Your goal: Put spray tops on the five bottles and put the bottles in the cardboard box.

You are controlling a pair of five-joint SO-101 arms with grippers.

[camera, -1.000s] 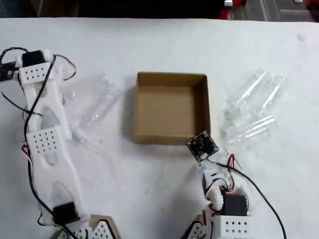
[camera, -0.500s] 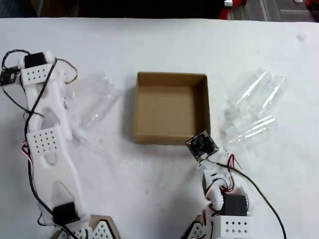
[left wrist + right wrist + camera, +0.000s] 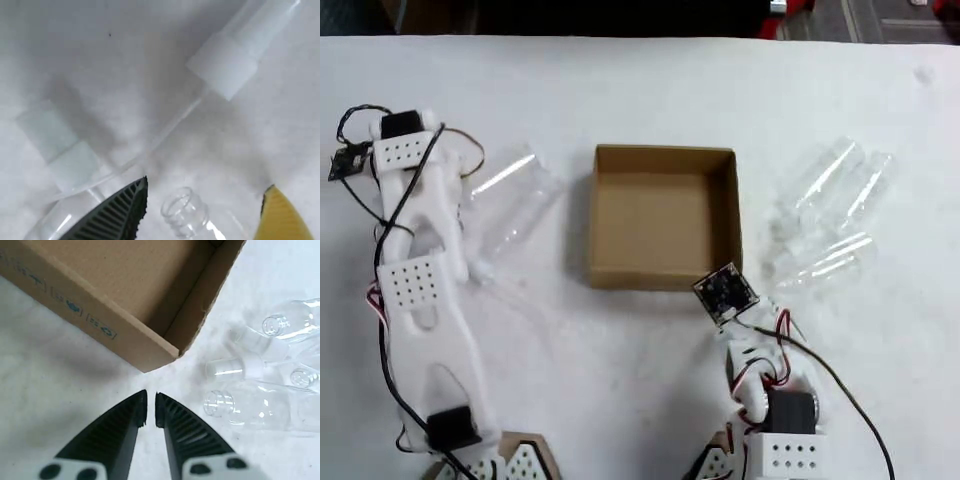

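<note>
Straddling an uncapped bottle [image 3: 184, 214] left of the cardboard box [image 3: 663, 276], the left gripper [image 3: 205, 192] hangs spread, presumably to seize it for capping. Spray tops [image 3: 227, 62] lie near it on the tabletop [image 3: 620, 90]. The right gripper [image 3: 151, 405], pressed nearly together, rests by the empty box's near-right corner. Since the earlier frame, the left arm [image 3: 415, 285] has swung slightly rightward.

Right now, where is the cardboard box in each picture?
High view: the cardboard box sits open and empty in the middle of the table.
Left wrist view: spray tops and a bottle neck on the table instead.
Right wrist view: one corner of the box lies just beyond the right gripper.
Shared landmark: the clear bottles lying beside the box.
</note>
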